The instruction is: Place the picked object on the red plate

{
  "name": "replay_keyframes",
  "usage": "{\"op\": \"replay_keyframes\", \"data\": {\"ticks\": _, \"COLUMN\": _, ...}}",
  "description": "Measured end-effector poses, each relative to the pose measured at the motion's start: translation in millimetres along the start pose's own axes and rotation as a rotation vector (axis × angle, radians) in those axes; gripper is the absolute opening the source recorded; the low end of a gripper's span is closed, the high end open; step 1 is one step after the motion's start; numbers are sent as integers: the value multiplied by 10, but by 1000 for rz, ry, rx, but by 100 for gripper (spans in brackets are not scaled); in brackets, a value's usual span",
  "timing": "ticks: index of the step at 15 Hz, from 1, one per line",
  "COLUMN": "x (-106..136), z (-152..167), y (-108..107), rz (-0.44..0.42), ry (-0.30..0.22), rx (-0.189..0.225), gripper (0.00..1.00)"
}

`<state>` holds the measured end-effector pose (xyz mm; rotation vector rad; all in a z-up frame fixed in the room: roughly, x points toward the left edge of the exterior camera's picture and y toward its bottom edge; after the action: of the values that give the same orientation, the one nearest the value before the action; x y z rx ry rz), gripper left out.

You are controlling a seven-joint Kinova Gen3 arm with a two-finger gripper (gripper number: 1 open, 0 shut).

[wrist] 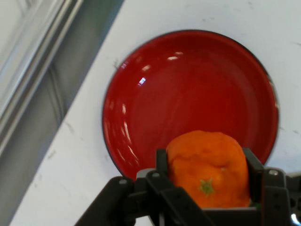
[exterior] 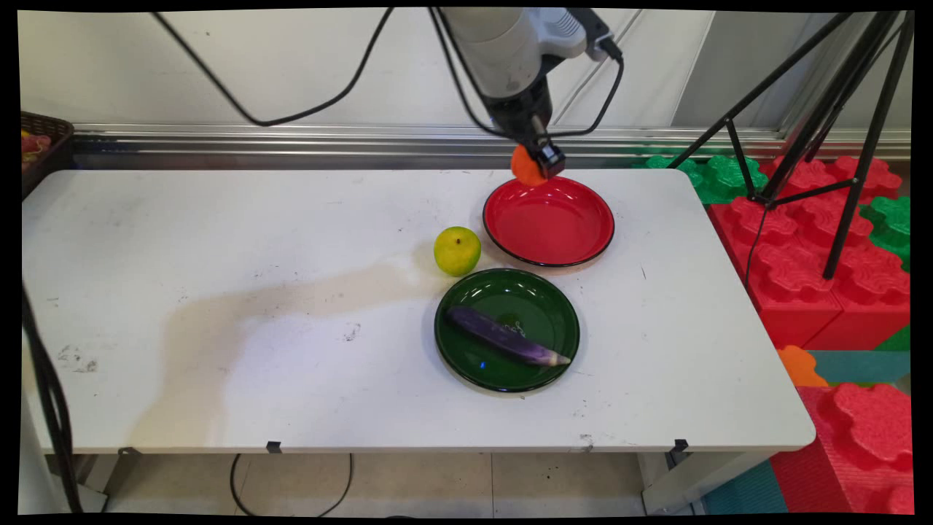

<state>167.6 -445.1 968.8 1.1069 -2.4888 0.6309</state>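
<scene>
While red foam blocks (exterior: 816,240) flank the white table (exterior: 219,292), the gripper (wrist: 207,183) clamps an orange (wrist: 207,165).

My gripper (exterior: 538,164) grips an orange fruit (exterior: 525,168) above the far rim of a red plate (exterior: 548,222) on the white table (exterior: 255,306). A lime-green fruit (exterior: 457,251) sits just beside it; nearer the camera, a purple eggplant (exterior: 505,336) lies in a green plate (exterior: 506,329).

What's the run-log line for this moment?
hand: shut on orange | above red plate far rim | green plate: eggplant | lime on table
</scene>
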Motion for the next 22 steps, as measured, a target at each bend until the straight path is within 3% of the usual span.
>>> {"op": "replay_keyframes", "data": {"ticks": 7, "x": 250, "z": 619, "y": -255, "rz": 10, "ry": -68, "rx": 15, "gripper": 0}}
{"op": "replay_keyframes", "data": {"ticks": 12, "x": 253, "z": 1163, "y": -386, "rz": 39, "ry": -126, "rx": -8, "gripper": 0}}
{"op": "replay_keyframes", "data": {"ticks": 22, "x": 168, "z": 1918, "y": -557, "rz": 97, "ry": -184, "rx": -69, "gripper": 0}}
